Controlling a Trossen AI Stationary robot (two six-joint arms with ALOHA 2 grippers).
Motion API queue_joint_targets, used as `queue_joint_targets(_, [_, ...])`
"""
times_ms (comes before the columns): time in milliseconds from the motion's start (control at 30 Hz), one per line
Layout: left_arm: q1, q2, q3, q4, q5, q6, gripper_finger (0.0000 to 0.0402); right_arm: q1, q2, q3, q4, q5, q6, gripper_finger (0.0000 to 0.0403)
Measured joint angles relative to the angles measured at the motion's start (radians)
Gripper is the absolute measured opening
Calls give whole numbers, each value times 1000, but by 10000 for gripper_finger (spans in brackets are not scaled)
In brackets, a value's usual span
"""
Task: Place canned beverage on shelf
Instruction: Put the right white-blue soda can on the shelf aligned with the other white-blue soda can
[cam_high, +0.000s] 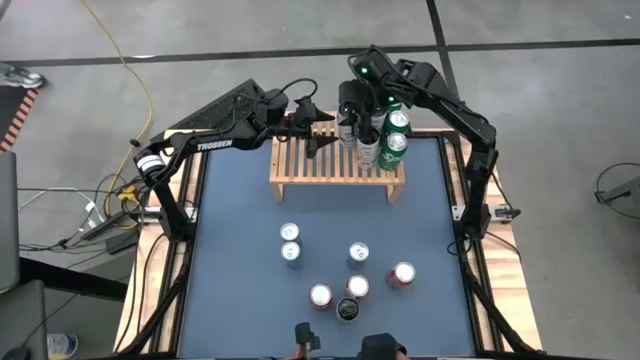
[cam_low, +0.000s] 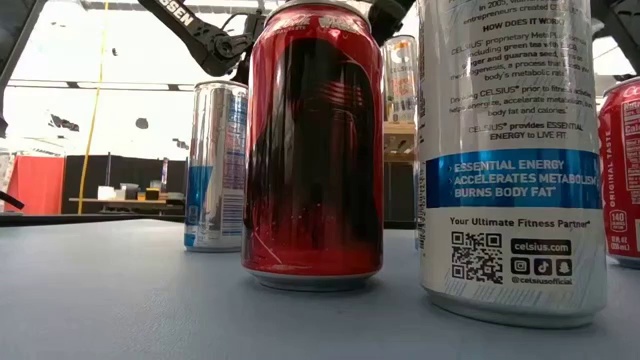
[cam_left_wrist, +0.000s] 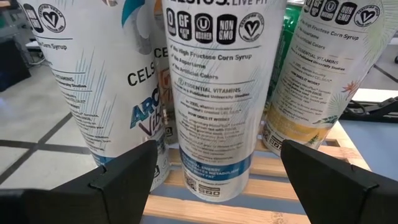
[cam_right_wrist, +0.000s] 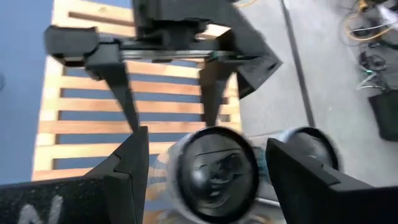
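Wooden slats of the shelf (cam_high: 310, 165) span the table's (cam_high: 240, 260) 12 o'clock edge, with cans (cam_high: 396, 135) standing on its 3 o'clock end. Both grippers hover there: the right gripper (cam_right_wrist: 205, 158) spread around a can top (cam_right_wrist: 216, 168) without touching it, the left gripper (cam_left_wrist: 214, 165) spread before a white can (cam_left_wrist: 217, 93) (not touching). Seven loose cans (cam_high: 357, 254) stand toward 6 o'clock.

Around you lies a grey concrete floor (cam_high: 560, 60) crossed by dark seam lines, a yellow cable (cam_high: 128, 70) trailing over it.
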Motion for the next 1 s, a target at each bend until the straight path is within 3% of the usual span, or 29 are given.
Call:
queue_joint_targets(133, [0, 0, 0, 0, -15, -7, 328, -12, -27, 0, 21, 11, 2, 256])
queue_joint_targets(400, [-27, 0, 1, 15, 14, -87, 328, -17, -140, 1, 7, 132, 12, 256])
queue_joint_targets(500, [-67, 1, 1, -3, -78, -45, 328, -18, -178, 1, 6, 135, 38, 256])
queue_joint_targets(700, [-145, 1, 1, 10, -374, 100, 328, -18, -219, 1, 5, 137, 82, 256])
queue_joint_targets(900, [-140, 1, 1, 16, -496, 92, 328, -18, -228, 1, -22, 137, 85, 256])
queue_joint_targets(1000, [-126, 1, 1, 22, -489, 83, 328, -18, -228, 1, -35, 137, 85, 256])
